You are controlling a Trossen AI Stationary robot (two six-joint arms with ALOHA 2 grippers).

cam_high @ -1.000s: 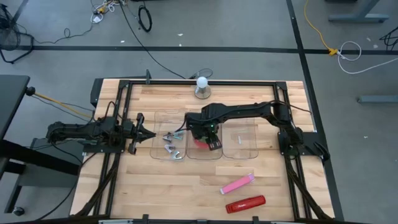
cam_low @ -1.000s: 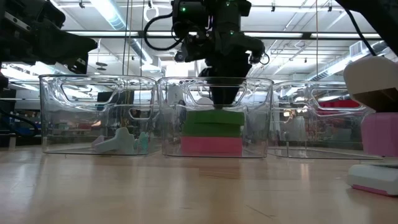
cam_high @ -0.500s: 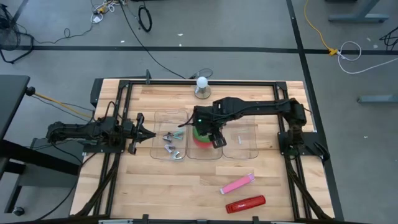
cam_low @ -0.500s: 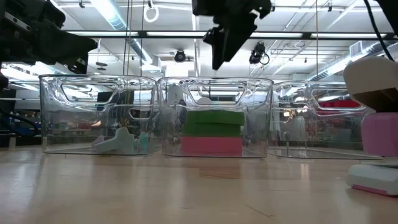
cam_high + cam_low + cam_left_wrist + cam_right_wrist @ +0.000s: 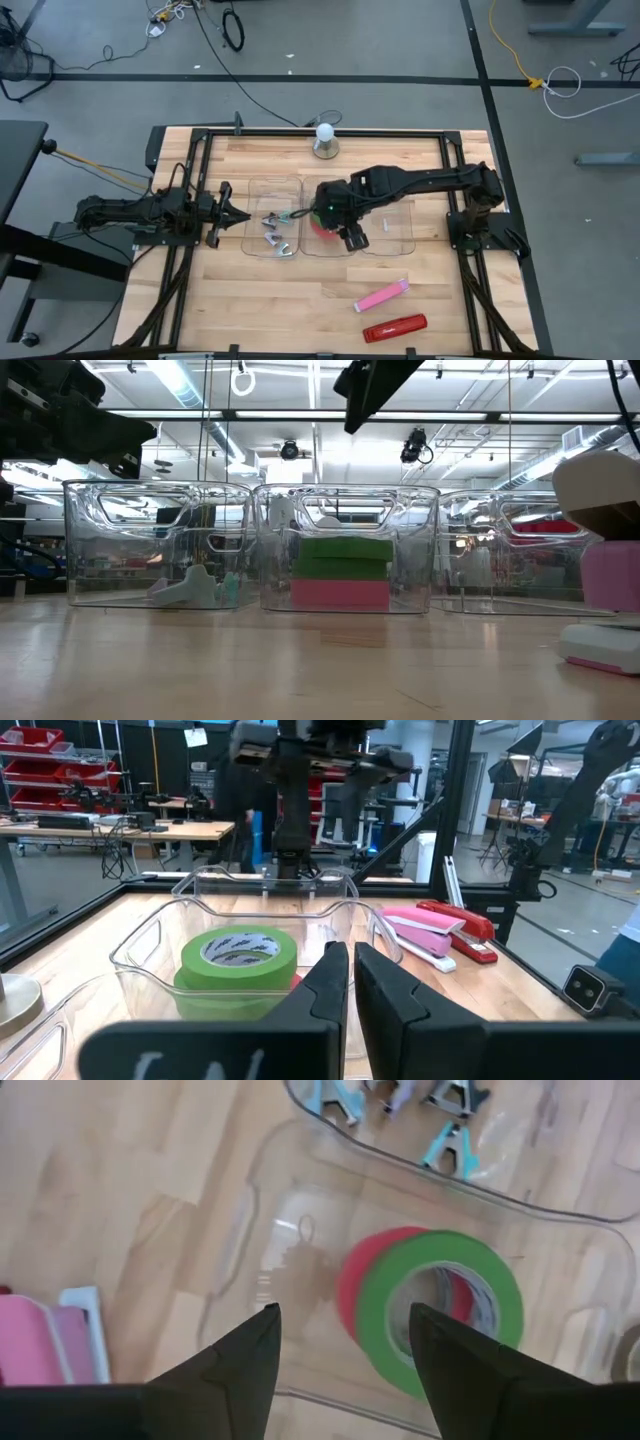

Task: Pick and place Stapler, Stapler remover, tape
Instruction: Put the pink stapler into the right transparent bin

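While the tape (image 5: 440, 1305) sits binned, the right claw (image 5: 340, 1345) hovers apart; the red stapler (image 5: 394, 328) looks stiff, smooth, best pinched mid-body.

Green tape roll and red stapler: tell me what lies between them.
In the high view, the middle clear bin's near wall, bare wood, then the pink stapler lie between the green tape roll and the red stapler.

Robotics lab or workshop.
Red parts bins (image 5: 40, 745) on racks upper left, workbenches (image 5: 120, 828), ceiling strip lights (image 5: 180, 380), floor cables (image 5: 232, 28).
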